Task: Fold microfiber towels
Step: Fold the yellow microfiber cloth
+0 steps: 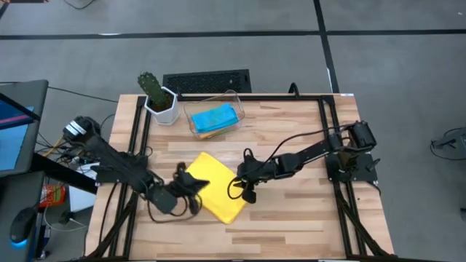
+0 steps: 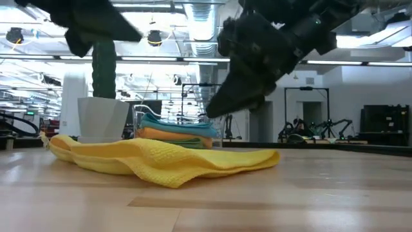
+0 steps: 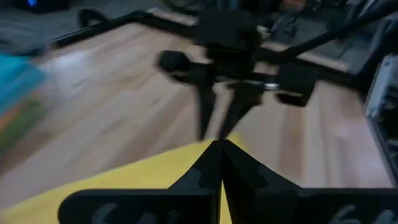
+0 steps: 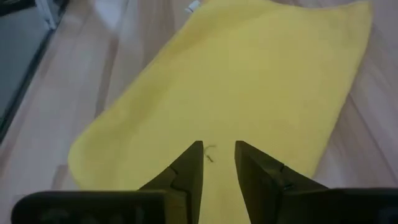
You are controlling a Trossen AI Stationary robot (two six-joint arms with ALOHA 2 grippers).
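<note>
Towel between two grippers on the table

The loose towel point(image 1: 216, 186) lies mid-table point(image 1: 291, 225); left gripper point(image 1: 195, 183) at its left edge, right gripper point(image 1: 240, 173) at its right; behind, the bin point(image 1: 191, 116) holds folded towels point(image 1: 214, 118).

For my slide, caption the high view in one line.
Both tools, left shut and right open, flank a folded yellow microfiber towel on the wooden table.

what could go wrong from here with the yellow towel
The yellow towel lies rumpled, so a fold now may come out crooked. The left gripper, shut at one edge, might drag the cloth sideways. The right gripper, open above it, could pinch only one layer.
</note>
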